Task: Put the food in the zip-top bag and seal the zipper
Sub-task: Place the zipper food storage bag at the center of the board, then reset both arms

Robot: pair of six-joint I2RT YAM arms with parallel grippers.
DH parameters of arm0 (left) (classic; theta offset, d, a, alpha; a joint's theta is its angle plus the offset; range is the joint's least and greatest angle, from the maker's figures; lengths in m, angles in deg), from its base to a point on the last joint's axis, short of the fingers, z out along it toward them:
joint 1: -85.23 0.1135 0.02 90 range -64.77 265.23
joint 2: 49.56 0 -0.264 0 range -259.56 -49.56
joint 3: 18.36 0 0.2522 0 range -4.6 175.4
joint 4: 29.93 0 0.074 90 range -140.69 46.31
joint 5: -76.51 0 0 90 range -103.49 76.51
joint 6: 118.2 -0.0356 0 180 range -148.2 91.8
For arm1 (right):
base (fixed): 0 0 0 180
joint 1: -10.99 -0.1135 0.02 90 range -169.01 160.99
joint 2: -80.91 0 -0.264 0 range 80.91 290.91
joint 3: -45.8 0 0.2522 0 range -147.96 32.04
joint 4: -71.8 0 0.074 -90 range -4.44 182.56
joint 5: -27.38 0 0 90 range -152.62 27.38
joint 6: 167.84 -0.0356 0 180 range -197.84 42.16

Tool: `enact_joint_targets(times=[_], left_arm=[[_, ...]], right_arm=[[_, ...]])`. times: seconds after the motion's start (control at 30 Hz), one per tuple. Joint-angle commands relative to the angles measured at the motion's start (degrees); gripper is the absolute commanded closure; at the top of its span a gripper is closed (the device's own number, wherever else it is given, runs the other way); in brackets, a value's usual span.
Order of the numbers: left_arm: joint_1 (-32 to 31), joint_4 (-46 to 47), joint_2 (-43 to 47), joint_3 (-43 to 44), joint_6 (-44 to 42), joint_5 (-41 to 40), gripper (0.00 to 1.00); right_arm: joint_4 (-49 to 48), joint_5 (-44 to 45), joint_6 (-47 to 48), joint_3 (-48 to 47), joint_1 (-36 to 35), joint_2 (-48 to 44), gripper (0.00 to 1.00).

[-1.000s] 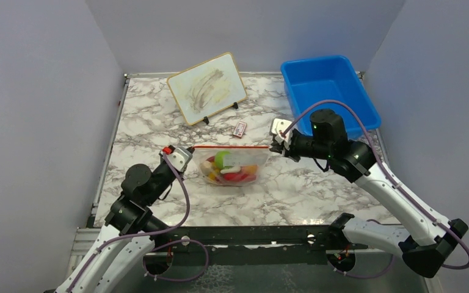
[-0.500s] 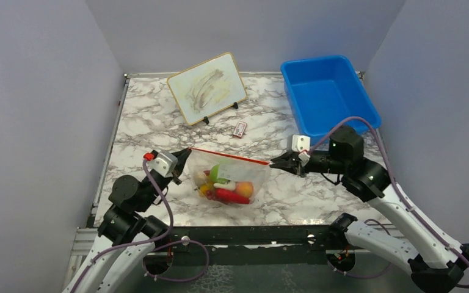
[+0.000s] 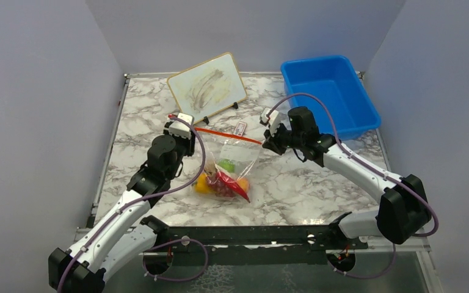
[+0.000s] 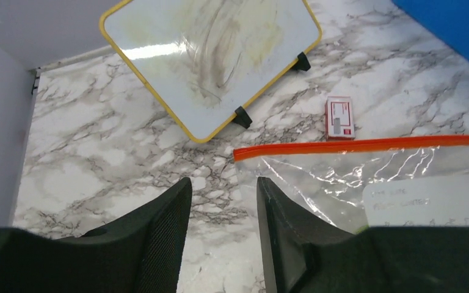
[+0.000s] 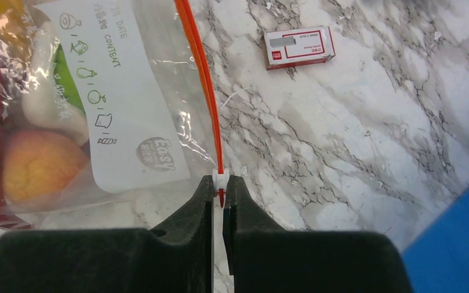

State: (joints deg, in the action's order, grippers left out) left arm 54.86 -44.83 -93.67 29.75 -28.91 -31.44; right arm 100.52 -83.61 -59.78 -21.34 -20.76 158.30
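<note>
left end effector (image 4: 223, 186): fingers apart, only marble between them; the zipper (image 4: 360, 145) tip sits just past one finger.
right end effector (image 5: 221, 183): pinched tight on the zipper's other end, right at the white slider.
zip-top bag (image 3: 235, 160): mid-table, mouth strung up between the two arms, belly sagging to the table (image 3: 305, 183).
food (image 3: 223, 183): bunched in the bag's near bottom, with red, orange and green showing.
red-and-white card (image 5: 298, 47): on the table just beyond the zipper, far side.

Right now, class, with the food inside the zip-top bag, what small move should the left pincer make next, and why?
Probably keep the left pincer open and ease it away from the free end of the zipper: its jaws have just let go of it, while the right pincer alone pinches the slider.
</note>
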Motion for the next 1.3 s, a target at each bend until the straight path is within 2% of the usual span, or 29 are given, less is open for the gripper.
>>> enact_joint_targets(times=[0.0,0.1,0.27,0.37,0.4,0.53,0.57,0.6,0.67,0.7,0.83,0.97,1.1,1.27], left_arm=[[0.2,1.3,-0.6,3.3,0.3,-0.2,0.50],[0.1,1.2,0.3,3.0,0.7,0.7,0.41],[0.2,-0.5,1.9,2.7,1.7,2.8,0.29],[0.1,-2.2,2.5,3.3,3.0,5.5,0.12],[0.2,-2.8,2.7,3.5,3.8,6.0,0.03],[0.2,-5.9,2.9,5.1,8.2,6.7,0.01],[0.2,-6.5,2.9,5.5,9.4,6.4,0.01],[0.2,-7.3,3.0,6.1,10.0,6.5,0.01],[0.2,-8.7,3.4,7.2,10.7,7.1,0.01],[0.2,-9.3,3.8,7.7,11.1,7.3,0.01],[0.2,-10.9,5.0,9.6,13.5,7.0,0.01],[0.2,-11.6,6.4,10.6,14.7,10.0,0.01],[0.2,-10.5,8.1,9.8,17.2,12.7,0.01],[0.1,-8.0,11.8,7.6,17.6,15.9,0.01]], right_arm=[[-4.8,3.1,-1.7,-1.4,0.0,-0.8,0.95],[-5.4,6.4,-3.0,-1.2,0.0,-1.7,0.92],[-2.2,10.1,-6.3,-3.5,0.0,-2.3,0.79],[1.1,11.1,-11.0,-6.3,0.0,-2.3,0.73],[2.2,11.1,-12.3,-7.2,0.0,-2.4,0.71],[5.1,9.1,-15.9,-9.9,0.0,-3.9,0.59],[5.3,8.4,-16.7,-10.1,0.0,-4.7,0.53],[5.4,7.4,-17.2,-10.0,0.0,-5.7,0.42],[4.8,6.4,-18.6,-9.1,0.0,-8.3,0.06],[4.5,6.4,-19.6,-8.6,0.0,-9.7,0.01],[4.0,6.8,-24.0,-7.4,0.0,-15.3,0.00],[3.1,8.1,-29.4,-5.5,0.0,-19.7,0.00],[3.1,12.4,-37.5,-3.9,0.0,-23.1,0.00],[5.9,17.6,-40.3,-3.2,0.0,-26.2,0.00]])
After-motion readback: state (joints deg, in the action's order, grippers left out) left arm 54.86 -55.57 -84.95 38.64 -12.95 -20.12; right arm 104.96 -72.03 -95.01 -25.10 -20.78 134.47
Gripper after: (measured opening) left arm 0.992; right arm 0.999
